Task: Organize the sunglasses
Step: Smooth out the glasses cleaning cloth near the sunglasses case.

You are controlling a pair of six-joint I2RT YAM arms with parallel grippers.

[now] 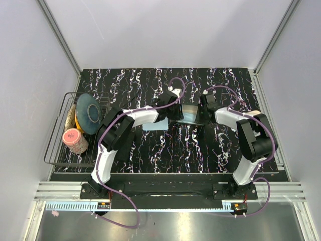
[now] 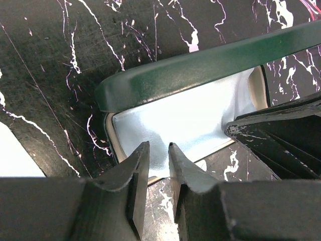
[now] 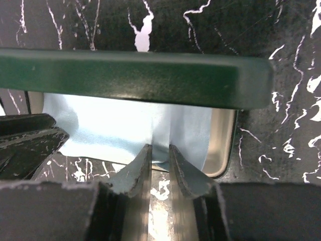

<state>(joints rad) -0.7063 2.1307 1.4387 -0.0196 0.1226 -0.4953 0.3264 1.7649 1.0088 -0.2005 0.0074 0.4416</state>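
Note:
An open dark green sunglasses case [image 1: 191,115] stands mid-table with its lid [image 2: 200,65] raised; the lid also shows in the right wrist view [image 3: 130,75]. A light blue cloth [image 2: 185,120] lies in its cream tray and hangs over the near rim [image 3: 125,130]. My left gripper [image 2: 158,148] is at the cloth's near edge, jaws almost together, the edge between the tips. My right gripper [image 3: 159,149] pinches the cloth's near edge, with a crease running up from the tips. No sunglasses are in view.
A pale blue sheet [image 1: 153,125] lies on the table under my left arm. A wire rack [image 1: 60,145] at the left edge holds a blue plate [image 1: 89,113] and a pink jar [image 1: 74,140]. Grey walls close in the black marbled table [image 1: 165,150].

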